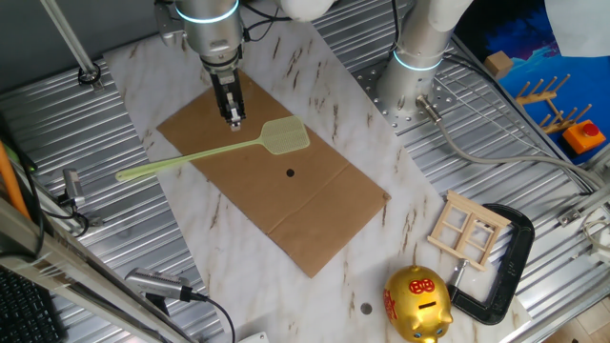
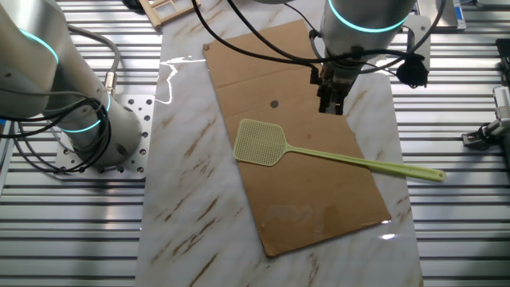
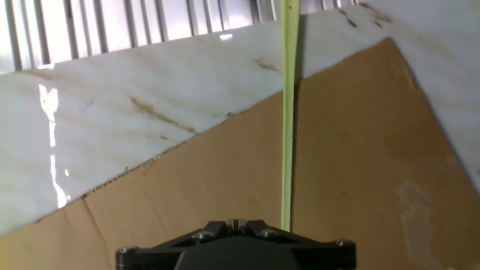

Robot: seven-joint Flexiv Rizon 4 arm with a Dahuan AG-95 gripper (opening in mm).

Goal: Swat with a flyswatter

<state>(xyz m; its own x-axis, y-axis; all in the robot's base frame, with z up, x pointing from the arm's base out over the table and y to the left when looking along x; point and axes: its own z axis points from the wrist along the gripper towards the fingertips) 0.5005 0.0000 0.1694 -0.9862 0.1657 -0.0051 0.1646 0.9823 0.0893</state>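
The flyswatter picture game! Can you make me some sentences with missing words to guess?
1. The flyswatter lies flat on a sheet of brown ____.
2. The small dark dot sits nearest the flyswatter's mesh ____.
3. The pincer is holding ____.
4. The gold piggy bank stands ____ the cardboard.

Missing words: cardboard; head; nothing; off

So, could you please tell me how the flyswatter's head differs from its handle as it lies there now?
On the flyswatter, the head is a broad, squarish mesh, while the handle is a long, thin, solid strip. The head lies wholly on the cardboard sheet; the handle runs past the sheet's edge onto the marble. Both are pale yellow-green and lie flat, and neither is held by the claw.
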